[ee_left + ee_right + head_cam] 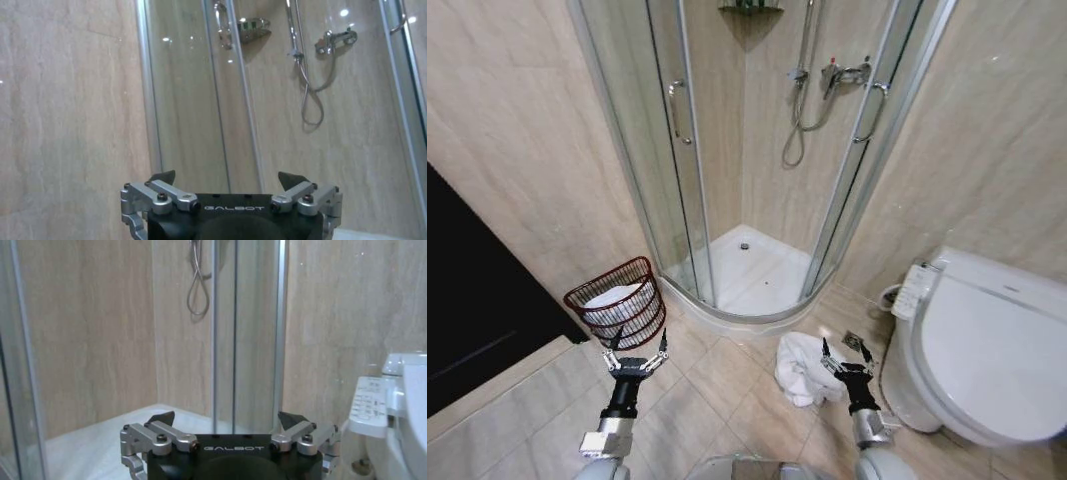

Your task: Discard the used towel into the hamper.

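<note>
The crumpled white towel (802, 368) lies on the tiled floor at the toilet's nine o'clock. The right gripper (846, 353) hovers beside it, spread wide, empty. The dark red-brown open-weave hamper (619, 303), already holding white cloth, sits at the left gripper's (636, 350) twelve o'clock; that gripper is also wide, empty.

A shallow pinch could shed loose folds. The head view alone shows towel and hamper; the wrist views face the shower.

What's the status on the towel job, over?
Left gripper and right gripper open, empty. Towel on floor by toilet. Hamper beside shower, already holding white cloth. Path clear.
</note>
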Controlling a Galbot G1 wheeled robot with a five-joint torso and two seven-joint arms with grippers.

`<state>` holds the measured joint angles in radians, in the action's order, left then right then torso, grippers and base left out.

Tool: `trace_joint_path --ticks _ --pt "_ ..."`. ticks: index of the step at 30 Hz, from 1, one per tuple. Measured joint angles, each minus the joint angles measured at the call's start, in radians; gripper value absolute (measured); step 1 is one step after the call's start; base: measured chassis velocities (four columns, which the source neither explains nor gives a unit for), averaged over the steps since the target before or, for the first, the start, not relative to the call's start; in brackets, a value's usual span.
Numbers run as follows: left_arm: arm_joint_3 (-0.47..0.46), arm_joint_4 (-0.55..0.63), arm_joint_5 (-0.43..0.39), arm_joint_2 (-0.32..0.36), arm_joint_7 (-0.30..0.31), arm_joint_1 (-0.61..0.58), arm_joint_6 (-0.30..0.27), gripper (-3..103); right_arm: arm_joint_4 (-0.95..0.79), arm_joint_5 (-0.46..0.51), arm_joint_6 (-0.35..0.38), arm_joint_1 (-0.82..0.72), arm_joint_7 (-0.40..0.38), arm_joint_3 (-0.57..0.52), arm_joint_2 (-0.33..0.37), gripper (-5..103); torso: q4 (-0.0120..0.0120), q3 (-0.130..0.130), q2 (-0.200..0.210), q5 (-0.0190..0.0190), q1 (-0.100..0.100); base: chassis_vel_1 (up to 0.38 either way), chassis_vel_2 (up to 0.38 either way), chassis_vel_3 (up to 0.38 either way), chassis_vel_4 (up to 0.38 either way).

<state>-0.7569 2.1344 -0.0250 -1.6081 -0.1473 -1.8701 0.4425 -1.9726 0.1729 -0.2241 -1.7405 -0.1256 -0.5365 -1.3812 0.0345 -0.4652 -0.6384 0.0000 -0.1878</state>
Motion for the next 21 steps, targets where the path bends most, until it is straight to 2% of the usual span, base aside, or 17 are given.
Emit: trace_joint_path --ticks 6,8,13,21 --pt "0.003 0.0 -0.001 0.0 0.001 0.0 0.002 100 0.044 0.042 0.001 0.024 0.033 -0.007 -0.001 100 0.0 0.0 0.0 -0.0002 0.0 -0.108 -0.138 0.139 0.152" --pt "0.008 -0.003 0.006 0.0 -0.004 0.008 0.0 100 0.148 0.071 -0.013 0.087 0.075 -0.015 -0.004 100 0.0 0.0 0.0 0.0004 0.0 -0.11 -0.116 0.111 0.108" --pt "0.023 -0.002 0.023 0.0 -0.007 0.015 -0.006 100 0.308 0.018 -0.078 0.166 0.089 -0.028 -0.014 100 0.0005 0.0 0.0 0.0005 0.0 -0.043 -0.068 0.072 0.037" --pt "0.028 -0.016 0.025 0.0 -0.007 0.009 -0.016 100 0.31 0.036 -0.08 0.151 0.081 -0.027 -0.007 100 -0.0001 0.002 0.003 -0.0001 0.001 0.0 0.0 0.0 0.0"
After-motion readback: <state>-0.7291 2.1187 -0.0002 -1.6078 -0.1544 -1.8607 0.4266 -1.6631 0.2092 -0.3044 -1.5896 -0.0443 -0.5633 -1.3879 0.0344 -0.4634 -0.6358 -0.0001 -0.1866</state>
